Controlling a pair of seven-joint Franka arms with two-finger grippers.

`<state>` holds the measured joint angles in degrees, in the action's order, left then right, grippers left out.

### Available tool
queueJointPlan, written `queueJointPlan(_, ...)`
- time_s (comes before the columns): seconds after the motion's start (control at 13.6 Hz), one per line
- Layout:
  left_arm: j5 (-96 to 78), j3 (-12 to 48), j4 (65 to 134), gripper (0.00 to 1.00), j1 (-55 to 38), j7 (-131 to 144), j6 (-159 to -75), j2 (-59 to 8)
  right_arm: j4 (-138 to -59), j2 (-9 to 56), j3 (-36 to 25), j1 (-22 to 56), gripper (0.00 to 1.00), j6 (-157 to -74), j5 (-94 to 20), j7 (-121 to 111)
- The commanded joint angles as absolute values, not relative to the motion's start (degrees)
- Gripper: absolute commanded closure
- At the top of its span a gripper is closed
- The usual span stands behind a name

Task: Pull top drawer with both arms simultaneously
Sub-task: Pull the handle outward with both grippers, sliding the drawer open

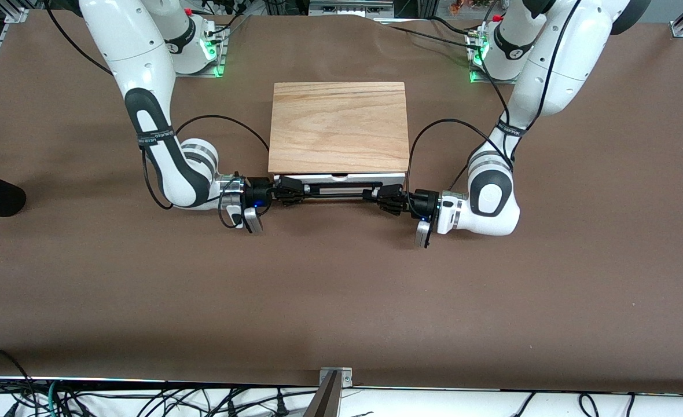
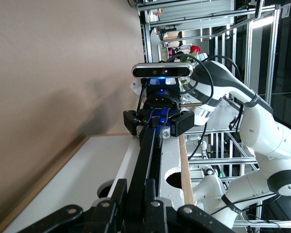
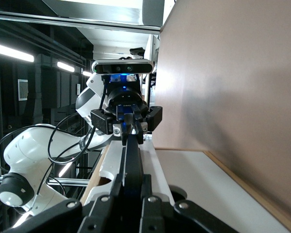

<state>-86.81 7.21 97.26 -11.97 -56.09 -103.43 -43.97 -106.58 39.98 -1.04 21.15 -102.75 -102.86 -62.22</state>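
Both black two-finger claws, left claw [image 1: 383,198] and right claw [image 1: 291,191], are clamped on opposite ends of the thin black bar handle [image 1: 336,194] of the white-fronted top drawer [image 1: 346,178], mid-bench under the cabinet's light wood top slab [image 1: 338,126].

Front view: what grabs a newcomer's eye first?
Both arms reach in from the two ends of the table and meet at the top drawer, under the cabinet's wood top slab. The right gripper and left gripper are each shut on one end of the drawer's black bar handle. The drawer looks barely open, if at all.
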Motion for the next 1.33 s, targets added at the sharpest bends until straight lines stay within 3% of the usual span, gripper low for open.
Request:
queueJointPlan(0.0, -86.7, 6.9, 89.0, 1.0, -10.6, -51.1, -103.4, -47.4, -97.1, 44.6, -1.2, 20.7, 0.96, -104.1, -104.1, -58.6)
queueJointPlan(0.74, -83.4, 3.8, 62.0, 1.0, -10.6, -35.4, -104.4, -62.5, -77.7, 54.0, -1.3, 20.0, 0.95, -111.8, -103.9, -46.9)
queueJointPlan(0.96, -83.5, 2.6, 57.8, 1.0, -10.9, -35.0, -105.0, -65.3, -77.3, 55.2, -1.2, 20.0, 0.94, -112.7, -103.9, -46.9)
queueJointPlan(1.25, -83.5, 2.6, 57.5, 1.0, -11.3, -35.0, -107.6, -65.7, -77.3, 56.3, -1.2, 20.4, 0.92, -112.8, -103.8, -47.8)
